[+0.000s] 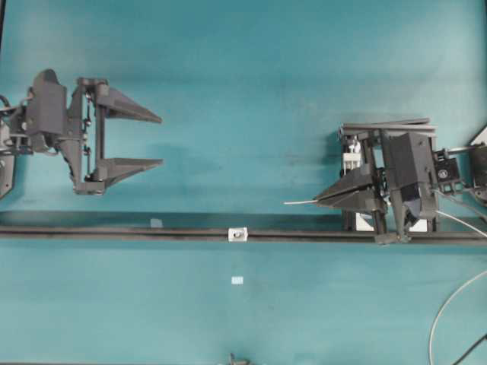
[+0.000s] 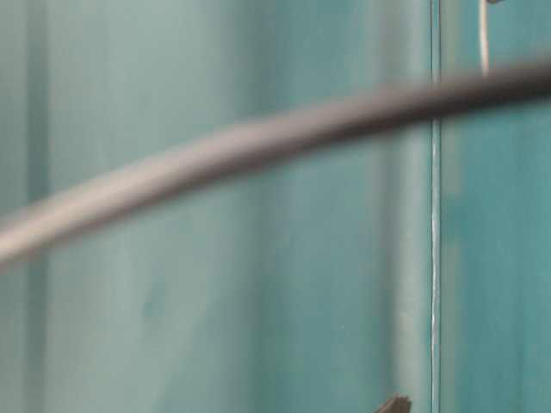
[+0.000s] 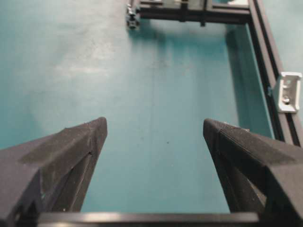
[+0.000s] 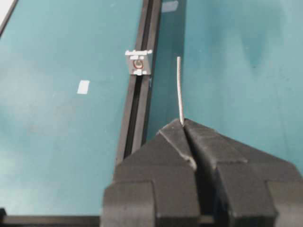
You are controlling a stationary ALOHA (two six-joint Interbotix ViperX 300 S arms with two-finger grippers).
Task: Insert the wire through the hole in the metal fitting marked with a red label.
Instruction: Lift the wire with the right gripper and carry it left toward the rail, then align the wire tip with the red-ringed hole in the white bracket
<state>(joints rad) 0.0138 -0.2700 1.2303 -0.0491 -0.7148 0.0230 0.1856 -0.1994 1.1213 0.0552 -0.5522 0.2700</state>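
Observation:
My right gripper (image 1: 318, 201) (image 4: 183, 122) is shut on the thin pale wire (image 1: 298, 202) (image 4: 179, 90). A short length of it sticks out past the fingertips. The small silver-white metal fitting (image 1: 238, 235) (image 4: 138, 62) sits on the dark rail (image 1: 114, 233) (image 4: 137, 118), and its hole (image 4: 137, 65) shows a reddish ring. The wire's tip lies beside the rail, apart from the fitting. My left gripper (image 1: 160, 141) (image 3: 155, 125) hangs open and empty over the mat at the far left. In the left wrist view the fitting (image 3: 289, 90) shows at the right edge.
A black rectangular frame (image 1: 388, 129) (image 3: 189, 12) with a white clamp block stands under my right arm. Small pale stickers (image 1: 237, 280) (image 4: 83, 87) lie on the teal mat. A thicker grey cable (image 1: 441, 312) loops at the bottom right. A blurred cable (image 2: 258, 138) crosses the table-level view.

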